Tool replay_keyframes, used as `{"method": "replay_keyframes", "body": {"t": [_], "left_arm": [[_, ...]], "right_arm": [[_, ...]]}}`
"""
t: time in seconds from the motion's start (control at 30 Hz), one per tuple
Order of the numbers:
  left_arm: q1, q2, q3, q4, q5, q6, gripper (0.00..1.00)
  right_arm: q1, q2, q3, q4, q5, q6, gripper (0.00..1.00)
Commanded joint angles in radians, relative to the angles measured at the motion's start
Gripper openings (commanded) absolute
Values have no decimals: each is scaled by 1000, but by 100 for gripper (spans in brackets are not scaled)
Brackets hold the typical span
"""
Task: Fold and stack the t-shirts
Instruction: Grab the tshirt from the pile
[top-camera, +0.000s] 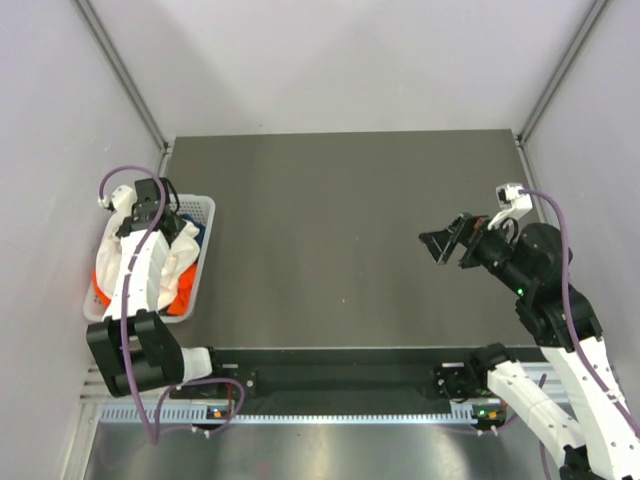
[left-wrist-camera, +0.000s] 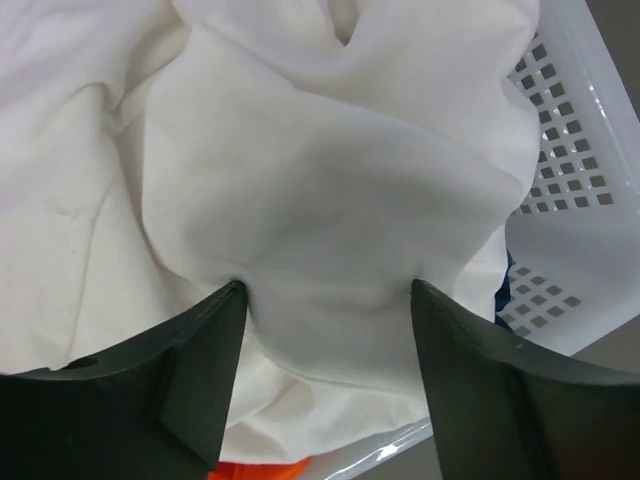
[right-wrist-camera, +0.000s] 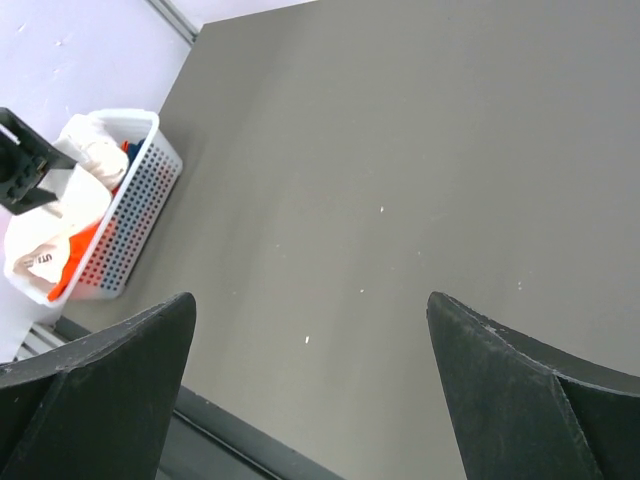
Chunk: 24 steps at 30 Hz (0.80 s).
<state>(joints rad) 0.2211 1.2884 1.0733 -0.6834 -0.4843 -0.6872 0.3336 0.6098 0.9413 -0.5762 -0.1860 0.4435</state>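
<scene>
At the table's (top-camera: 340, 220) left edge we are seeing the basket (top-camera: 208, 222) sitting, t-shirts (top-camera: 178, 262) lying heaped inside. The left gripper (left-wrist-camera: 325, 295) is hanging over the heap, its fingers (left-wrist-camera: 170, 380) straddling a fold of the top t-shirt (left-wrist-camera: 320, 180). The right gripper (top-camera: 441, 246) is hovering above the table's right side, well apart.

Count at this entry.
T-shirts: three. One white t-shirt (left-wrist-camera: 330, 200), one orange t-shirt (top-camera: 100, 287), one dark blue t-shirt (top-camera: 198, 234), of which I see only a sliver.
Lattice basket (left-wrist-camera: 570, 120): one.
Desk (top-camera: 350, 230): one.
My jaws: two pairs.
</scene>
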Motion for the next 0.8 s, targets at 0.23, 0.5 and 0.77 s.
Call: {"method": "replay_keyframes", "body": {"t": [0.23, 0.5, 0.77], "left_arm": [[7, 25, 60, 176, 176, 32, 0], [-34, -77, 301, 151, 254, 43, 0], [-218, -26, 686, 237, 594, 23, 0]], "right_arm": [[5, -38, -1, 47, 2, -32, 100], [5, -53, 8, 44, -10, -25, 100], [5, -44, 16, 72, -67, -2, 100]]}}
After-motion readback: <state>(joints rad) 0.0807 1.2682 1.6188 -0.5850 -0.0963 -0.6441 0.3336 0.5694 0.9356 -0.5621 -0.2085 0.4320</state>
